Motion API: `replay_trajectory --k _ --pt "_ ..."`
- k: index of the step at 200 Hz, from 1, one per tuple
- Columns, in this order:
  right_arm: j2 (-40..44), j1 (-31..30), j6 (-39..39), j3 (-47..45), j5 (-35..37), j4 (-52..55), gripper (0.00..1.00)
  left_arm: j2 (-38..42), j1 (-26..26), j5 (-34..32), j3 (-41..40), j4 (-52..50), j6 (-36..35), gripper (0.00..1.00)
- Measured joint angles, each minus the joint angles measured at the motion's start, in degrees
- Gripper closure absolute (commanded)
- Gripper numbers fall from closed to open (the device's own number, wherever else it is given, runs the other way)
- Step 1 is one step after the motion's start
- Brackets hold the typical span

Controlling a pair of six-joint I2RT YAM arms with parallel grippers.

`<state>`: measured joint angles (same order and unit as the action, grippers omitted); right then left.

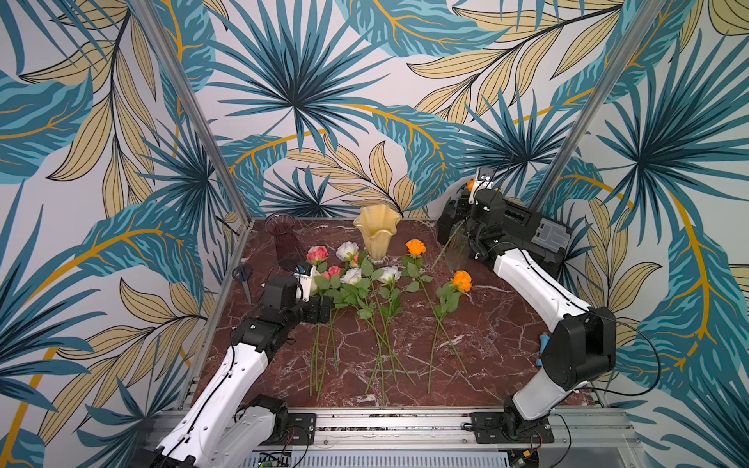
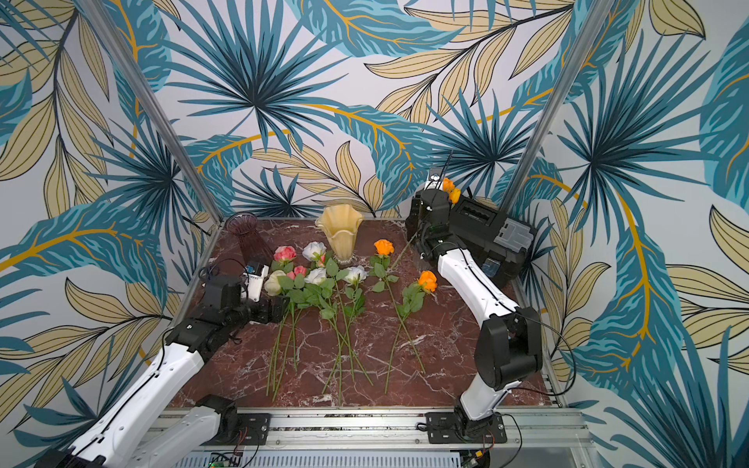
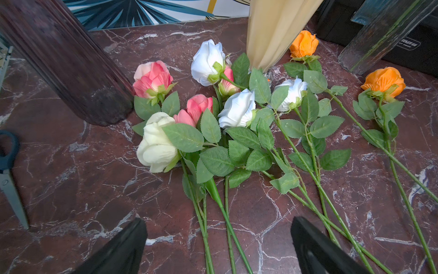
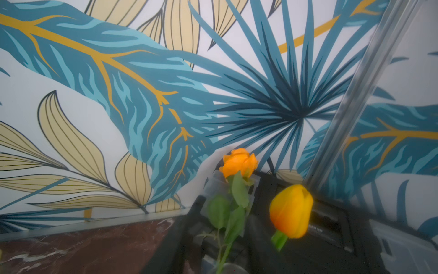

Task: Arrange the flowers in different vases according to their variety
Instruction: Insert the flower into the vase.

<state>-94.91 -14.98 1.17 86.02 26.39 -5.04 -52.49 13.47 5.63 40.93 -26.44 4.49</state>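
Diffuse light, soft shadows; orange bud [image 4: 291, 211] blurred, rt wrist.

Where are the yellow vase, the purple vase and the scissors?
yellow vase [image 1: 377, 240]: in a top view, on its fluted body.
purple vase [image 1: 285, 243]: in a top view, on its ribbed side.
scissors [image 3: 11, 197]: in the left wrist view, on the blade.

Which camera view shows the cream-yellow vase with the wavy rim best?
Both top views show the cream-yellow vase whole, upright, with its wavy rim. The left wrist view shows only its lower body, cut off above. The right wrist view does not show it.
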Motion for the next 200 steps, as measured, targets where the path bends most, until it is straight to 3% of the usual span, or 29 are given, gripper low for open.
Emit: replay_trajectory --k 39,53,113,200 --pt "-2.7 0.8 9.2 18.6 -6.3 24.2 0.25 -0.2 0.0 0.4 0.0 0.0 0.0 0.0" --pt "-2.9 1.1 13.5 21.4 -8.6 30.2 0.25 -0.2 0.0 0.7 0.0 0.0 0.0 0.0" --pt "-2.7 1.8 30.4 13.0 -18.5 42.9 0.24 -0.2 0.0 1.2 0.0 0.0 -0.2 0.0" --pt "-2.6 2.5 43.7 4.4 -23.5 37.8 0.29 0.2 0.0 1.2 0.0 0.0 -0.2 0.0"
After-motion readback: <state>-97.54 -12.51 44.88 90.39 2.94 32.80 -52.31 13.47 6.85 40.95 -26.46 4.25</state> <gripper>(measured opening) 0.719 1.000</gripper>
